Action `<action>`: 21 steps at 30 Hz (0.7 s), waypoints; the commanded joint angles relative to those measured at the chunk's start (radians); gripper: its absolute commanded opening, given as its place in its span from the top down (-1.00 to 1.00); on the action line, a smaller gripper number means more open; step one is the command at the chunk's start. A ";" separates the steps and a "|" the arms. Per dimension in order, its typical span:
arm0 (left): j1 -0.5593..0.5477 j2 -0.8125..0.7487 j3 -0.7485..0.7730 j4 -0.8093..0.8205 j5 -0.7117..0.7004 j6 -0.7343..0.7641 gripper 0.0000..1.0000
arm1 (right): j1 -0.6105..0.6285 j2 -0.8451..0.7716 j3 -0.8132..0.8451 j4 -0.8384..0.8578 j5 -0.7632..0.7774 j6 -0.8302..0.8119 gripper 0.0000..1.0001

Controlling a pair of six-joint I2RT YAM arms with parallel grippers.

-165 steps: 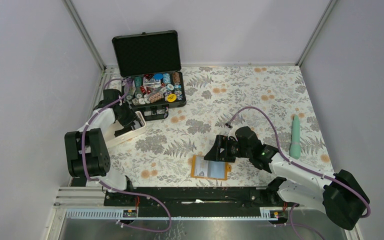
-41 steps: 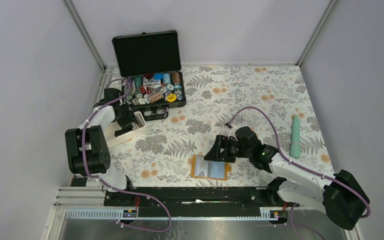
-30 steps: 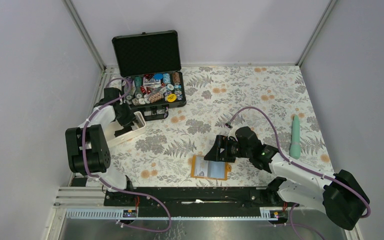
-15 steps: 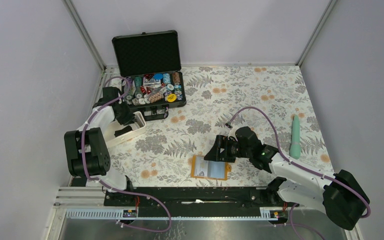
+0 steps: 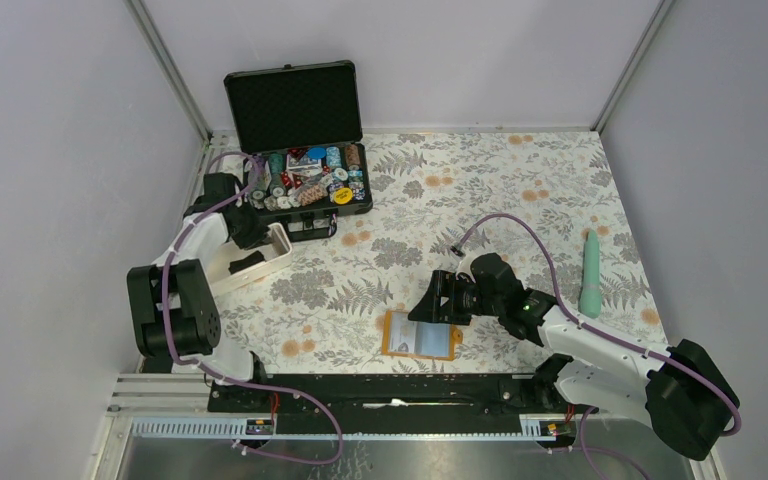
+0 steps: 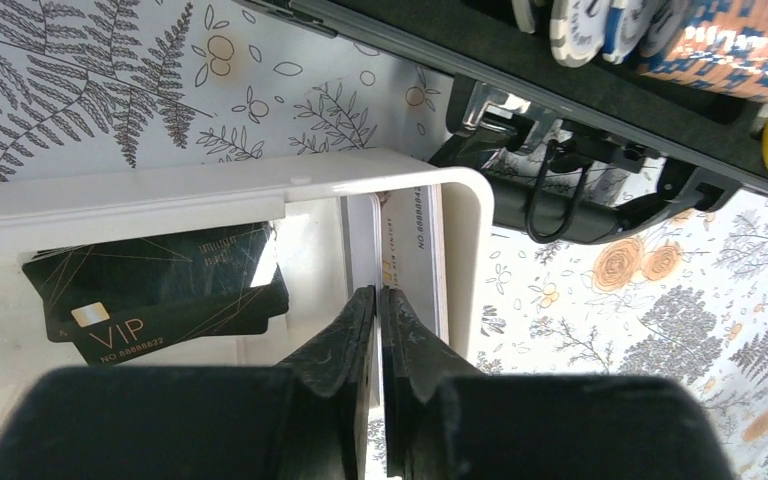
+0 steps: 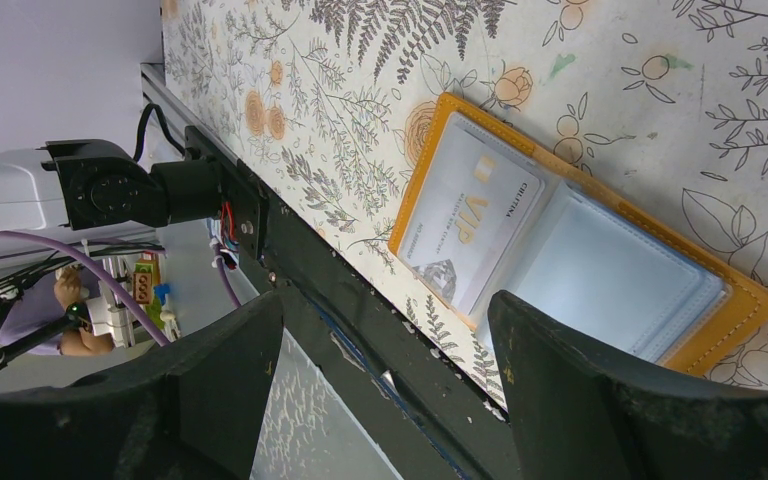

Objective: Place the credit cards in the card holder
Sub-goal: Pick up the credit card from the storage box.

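Observation:
My left gripper (image 6: 377, 292) reaches into the white tray (image 6: 260, 180). Its jaws are pressed together on the edge of a pale credit card (image 6: 405, 250), which stands on edge against the tray's end wall. Black credit cards marked VIP (image 6: 160, 290) lie flat in the tray beside it. From above, the left gripper (image 5: 241, 228) is at the tray's far end. The orange card holder (image 5: 421, 336) lies open near the front edge, with a pale VIP card (image 7: 470, 225) in its left sleeve. My right gripper (image 5: 438, 300) hovers open just above it, holding nothing.
A black hard case (image 5: 310, 190) full of poker chips stands open right behind the tray, its latches (image 6: 550, 190) close to the tray's corner. A teal stick-shaped object (image 5: 590, 275) lies at the right. The black rail (image 7: 290, 260) borders the near edge.
The left gripper's jaws have closed on the pale card and the wrist has barely moved. The right arm has not moved.

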 commanded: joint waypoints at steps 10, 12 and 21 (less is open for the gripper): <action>0.005 -0.109 0.031 -0.032 -0.049 0.008 1.00 | -0.006 -0.003 0.015 0.014 -0.027 -0.018 -0.63; 0.005 -0.104 0.033 -0.034 -0.050 0.007 1.00 | -0.006 0.000 0.017 0.014 -0.025 -0.018 -0.64; 0.005 -0.052 0.040 -0.033 -0.026 0.013 0.88 | -0.006 0.015 0.022 0.017 -0.028 -0.018 -0.63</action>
